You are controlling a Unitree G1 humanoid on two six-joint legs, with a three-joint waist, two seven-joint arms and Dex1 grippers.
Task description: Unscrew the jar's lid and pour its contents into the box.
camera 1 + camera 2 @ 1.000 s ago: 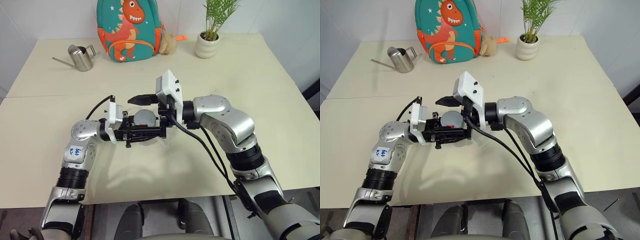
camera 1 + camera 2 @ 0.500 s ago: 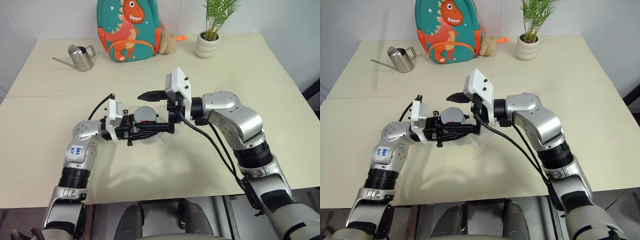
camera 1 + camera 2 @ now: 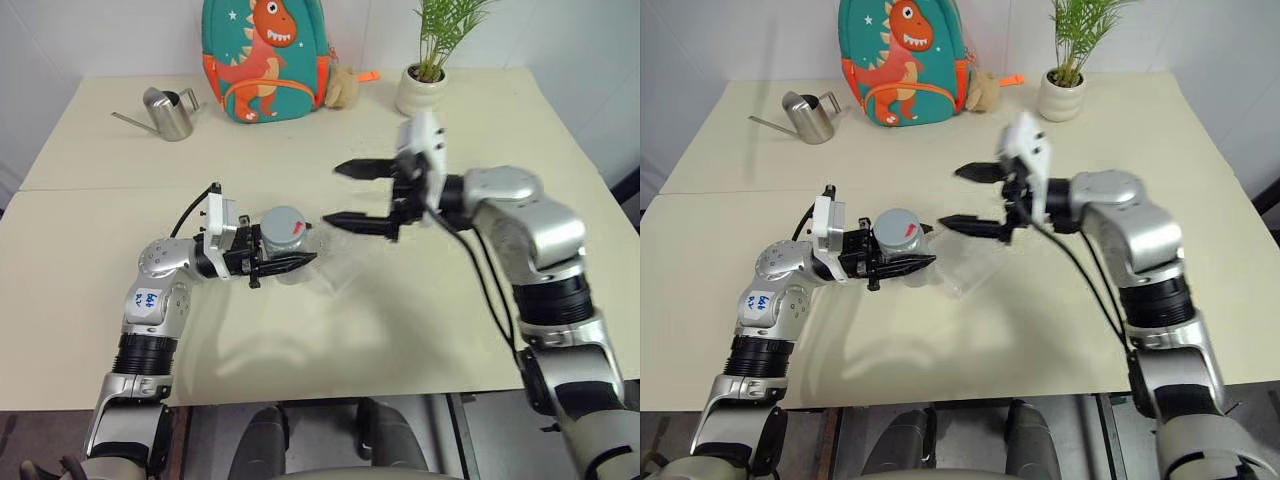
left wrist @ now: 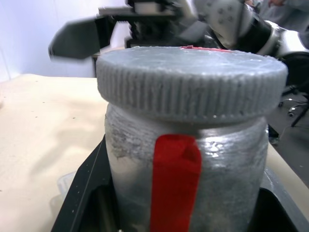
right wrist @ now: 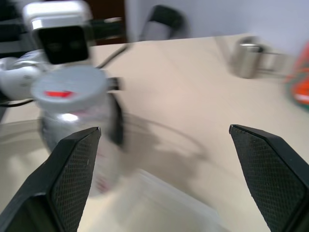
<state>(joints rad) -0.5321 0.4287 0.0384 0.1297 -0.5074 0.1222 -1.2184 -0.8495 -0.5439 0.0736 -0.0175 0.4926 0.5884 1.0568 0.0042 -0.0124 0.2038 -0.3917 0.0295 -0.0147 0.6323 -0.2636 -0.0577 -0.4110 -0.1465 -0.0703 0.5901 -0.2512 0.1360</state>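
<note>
Left gripper (image 3: 285, 265), in the left eye view, is clamped on the jar (image 3: 283, 243), holding it upright just above the beige table (image 3: 90, 260), left of the table's middle. The jar is a small clear cylinder wearing the grey lid (image 3: 281, 223), still screwed on, with a red mark on top. At the jar's three o'clock lies the transparent box (image 3: 345, 262), faint against the tabletop and partly beneath the jar. The right gripper (image 3: 345, 195) hangs at the jar's two o'clock, clear of the lid, its two black fingers spread wide and empty. Toward twelve o'clock at the table's far edge stand a steel watering can (image 3: 168, 112), a dinosaur backpack (image 3: 265, 58) and a potted plant (image 3: 425, 60).

The right eye view repeats the scene: jar in the left gripper, box edge just beside it, right gripper apart from both.

In the left wrist view the jar stands between the black fingers (image 4: 79, 205). Its lid has a ribbed rim as wide as the body, and a red strip (image 4: 174, 183) runs down the cloudy clear wall. The contents cannot be made out through that wall.

In the right wrist view the two textured fingertips (image 5: 75, 169) stand far apart. Between them, blurred, lies the box rim, and the capped jar sits at about ten o'clock, with what seems to be the watering can at one o'clock.
</note>
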